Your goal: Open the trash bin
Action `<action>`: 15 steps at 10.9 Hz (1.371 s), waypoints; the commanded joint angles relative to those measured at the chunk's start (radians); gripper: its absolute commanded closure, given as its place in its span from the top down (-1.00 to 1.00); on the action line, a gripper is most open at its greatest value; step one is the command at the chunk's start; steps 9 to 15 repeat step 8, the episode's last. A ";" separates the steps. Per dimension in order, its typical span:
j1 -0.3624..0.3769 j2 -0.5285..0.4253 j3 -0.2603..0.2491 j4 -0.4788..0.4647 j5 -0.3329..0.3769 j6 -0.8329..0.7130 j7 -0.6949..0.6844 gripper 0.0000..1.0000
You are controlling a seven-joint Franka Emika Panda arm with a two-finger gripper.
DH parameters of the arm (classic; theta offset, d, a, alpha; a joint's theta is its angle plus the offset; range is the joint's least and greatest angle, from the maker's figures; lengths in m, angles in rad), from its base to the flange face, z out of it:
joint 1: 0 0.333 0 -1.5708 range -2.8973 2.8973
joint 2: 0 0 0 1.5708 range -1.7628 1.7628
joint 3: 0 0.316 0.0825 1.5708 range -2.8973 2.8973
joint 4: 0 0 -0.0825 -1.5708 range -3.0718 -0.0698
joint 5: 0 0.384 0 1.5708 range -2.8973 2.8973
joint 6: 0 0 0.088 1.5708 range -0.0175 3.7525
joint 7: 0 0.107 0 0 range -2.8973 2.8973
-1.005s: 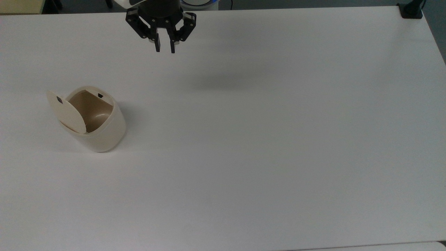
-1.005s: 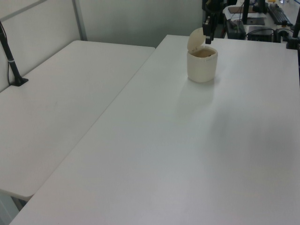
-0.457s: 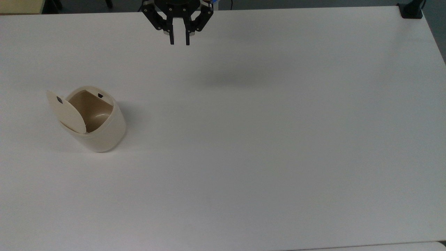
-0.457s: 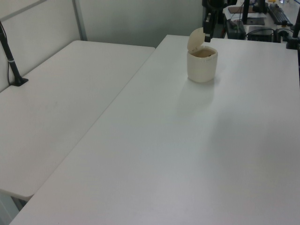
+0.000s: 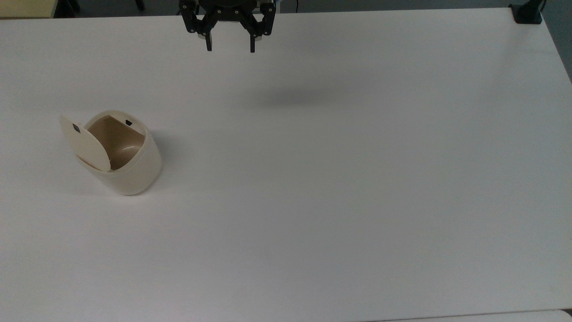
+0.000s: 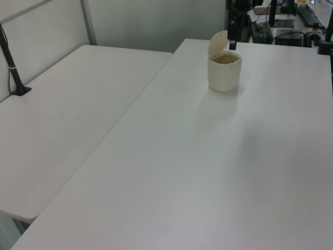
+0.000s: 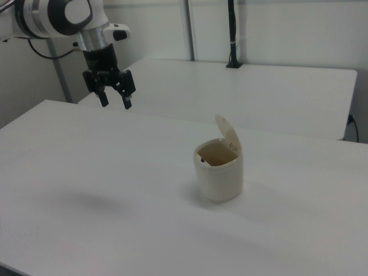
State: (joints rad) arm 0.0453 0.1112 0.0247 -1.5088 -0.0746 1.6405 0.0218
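a: where did you have the claw (image 5: 229, 48) at that moment?

b: you had it high over the far edge of the white table (image 5: 339, 179) in the top view, fingers (image 5: 208, 44) pointing down; in the right view the claw (image 7: 115, 104) hung above the table's back corner under the white arm (image 7: 57, 16); a soft shadow lay on the table below it.

a: and what were the fingers doing?

b: they were spread wide with a plain gap between the two tips; you had nothing between them.

a: where was the trash bin (image 5: 119, 154) from the claw?

b: well apart from it; in the top view it stood down and toward the top view's left of the claw; in the right view the trash bin (image 7: 218, 168) stood toward the right view's right and lower than the claw, nothing touching it; in the left view the trash bin (image 6: 223, 73) sat upright near the table's far end, just in front of the dark claw.

a: and the lid (image 5: 86, 144)?

b: it stood swung up on its hinge, tilted on the side of the bin away from the claw in the top view; you could see straight into the brown inside; a small black button (image 5: 128, 122) showed on the rim on the claw's side, and a small dark mark on the lid.

a: anything else?

b: a second white table (image 6: 67, 114) stood beside the first.
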 commanded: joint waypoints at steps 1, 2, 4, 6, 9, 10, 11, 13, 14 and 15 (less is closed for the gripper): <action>0.022 -0.021 -0.008 -0.022 -0.013 -0.019 0.006 1.00; 0.021 -0.024 -0.009 -0.022 -0.014 -0.021 0.006 1.00; 0.013 -0.037 -0.014 -0.024 -0.013 -0.024 0.006 1.00; 0.013 -0.042 -0.015 -0.024 -0.013 -0.025 0.006 1.00; 0.013 -0.042 -0.015 -0.024 -0.010 -0.025 0.006 1.00; 0.013 -0.042 -0.015 -0.024 -0.010 -0.025 0.006 1.00; 0.013 -0.042 -0.015 -0.024 -0.010 -0.025 0.006 1.00; 0.013 -0.042 -0.015 -0.024 -0.010 -0.025 0.006 1.00; 0.013 -0.042 -0.015 -0.024 -0.010 -0.025 0.006 1.00; 0.013 -0.042 -0.015 -0.024 -0.010 -0.025 0.006 1.00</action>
